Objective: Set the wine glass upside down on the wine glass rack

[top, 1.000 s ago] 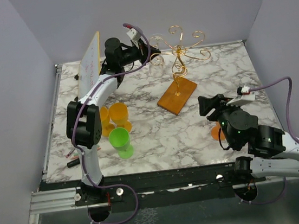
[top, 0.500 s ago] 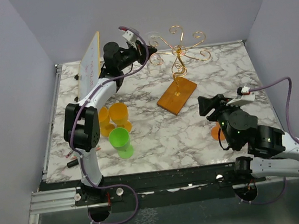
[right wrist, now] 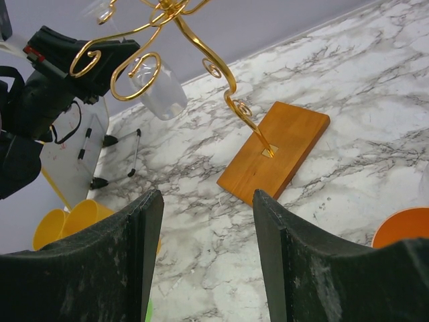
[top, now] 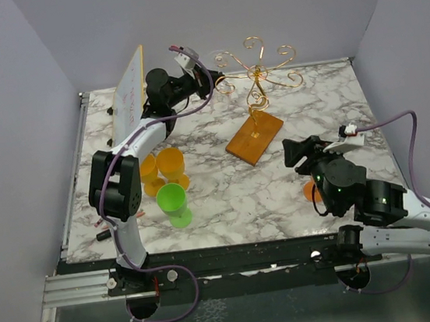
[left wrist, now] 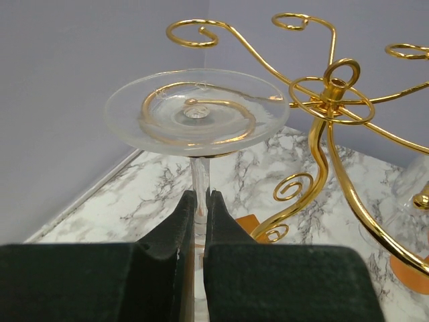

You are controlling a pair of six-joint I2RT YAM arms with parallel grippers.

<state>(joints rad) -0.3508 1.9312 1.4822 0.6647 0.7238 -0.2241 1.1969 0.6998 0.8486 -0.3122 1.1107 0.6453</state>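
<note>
While gripping the thin stem of the clear, upside-down wine glass (left wrist: 194, 111) in the clamped left hand (left wrist: 199, 200), holds its round foot up at a curled arm of the thin gold wire rack (left wrist: 333, 102) on a brown wooden base (right wrist: 275, 151); cannot tell whether touching. Has the right hand (right wrist: 206, 201) wide and empty, high over the marble bench (top: 227, 195), well apart from the rack.

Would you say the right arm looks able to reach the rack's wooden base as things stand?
Probably yes: the right gripper is open and empty, pointed at the wooden base close ahead, with nothing between them.
</note>
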